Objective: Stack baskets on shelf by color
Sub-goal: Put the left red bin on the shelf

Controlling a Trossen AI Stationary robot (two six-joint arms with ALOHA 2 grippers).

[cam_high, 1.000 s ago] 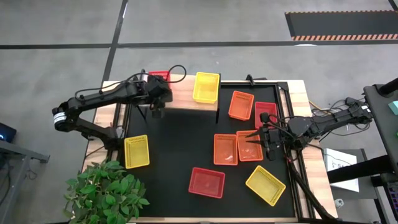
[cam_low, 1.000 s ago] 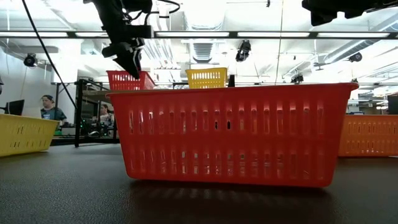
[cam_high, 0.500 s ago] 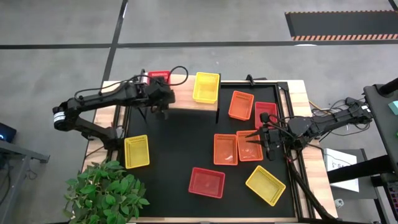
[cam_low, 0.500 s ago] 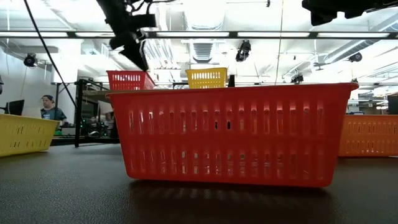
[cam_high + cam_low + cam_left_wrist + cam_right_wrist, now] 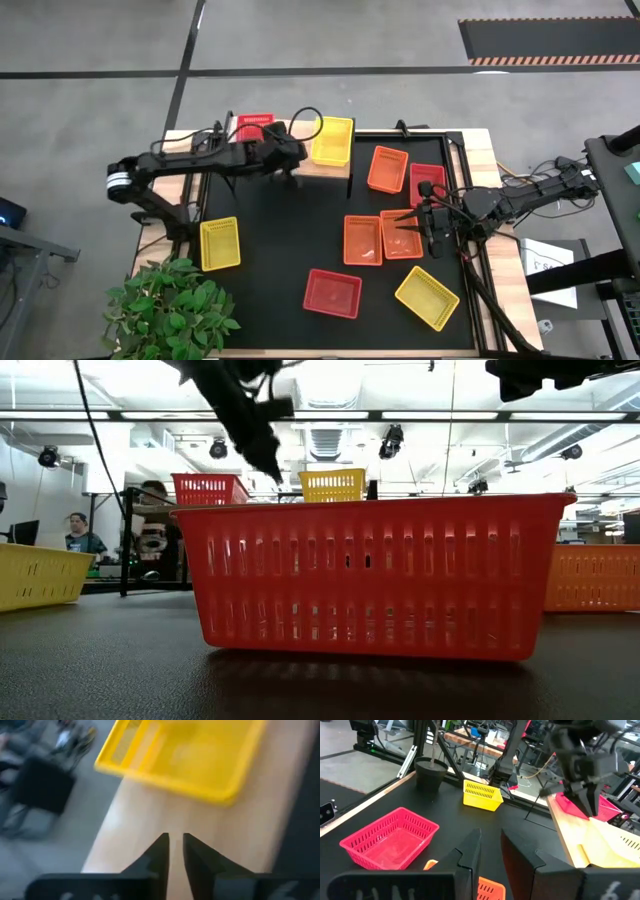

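The wooden shelf (image 5: 325, 170) stands at the table's far edge. A red basket (image 5: 253, 127) sits on its left end and a yellow basket (image 5: 332, 140) on its right end. My left gripper (image 5: 295, 170) hovers over the bare board (image 5: 140, 815) between them, pointing down. Its fingers (image 5: 175, 850) are shut and empty, and the yellow basket (image 5: 185, 755) lies just ahead. My right gripper (image 5: 412, 225) waits above an orange basket (image 5: 400, 235) near the mat's right side, shut (image 5: 490, 850) and empty.
Loose on the black mat are a yellow basket (image 5: 220, 243), two more orange baskets (image 5: 387, 168) (image 5: 362, 240), two red baskets (image 5: 427, 183) (image 5: 332, 292) and another yellow one (image 5: 427, 297). A potted plant (image 5: 170, 305) stands at the near left corner. People show in the room behind (image 5: 75, 535).
My left gripper has moved toward the table's right edge along the shelf, away from the red basket and toward the yellow one. The red basket, half covered by the arm before, now shows whole on the shelf's left end.
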